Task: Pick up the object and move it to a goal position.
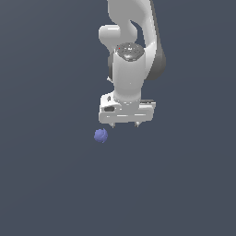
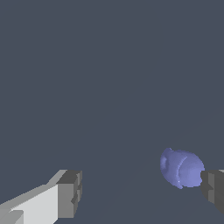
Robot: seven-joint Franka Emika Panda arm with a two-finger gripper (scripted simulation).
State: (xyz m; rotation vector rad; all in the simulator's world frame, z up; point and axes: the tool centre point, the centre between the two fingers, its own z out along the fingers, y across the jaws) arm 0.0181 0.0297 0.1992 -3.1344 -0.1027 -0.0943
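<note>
The small blue-violet ball [image 1: 101, 135] lies on the dark grey surface, just to the exterior view's left of and slightly below my white gripper [image 1: 124, 124]. The gripper points down, its two short fingertips spread apart with nothing between them. In the wrist view the ball [image 2: 181, 168] sits close to one fingertip [image 2: 213, 188], not centred between the fingers; the other finger [image 2: 68, 194] is far from it. The gripper [image 2: 141, 192] is open and empty.
The white arm [image 1: 131, 50] rises from the gripper toward the top of the exterior view. A plain dark grey surface [image 1: 46, 184] surrounds the ball and gripper. No goal marker shows.
</note>
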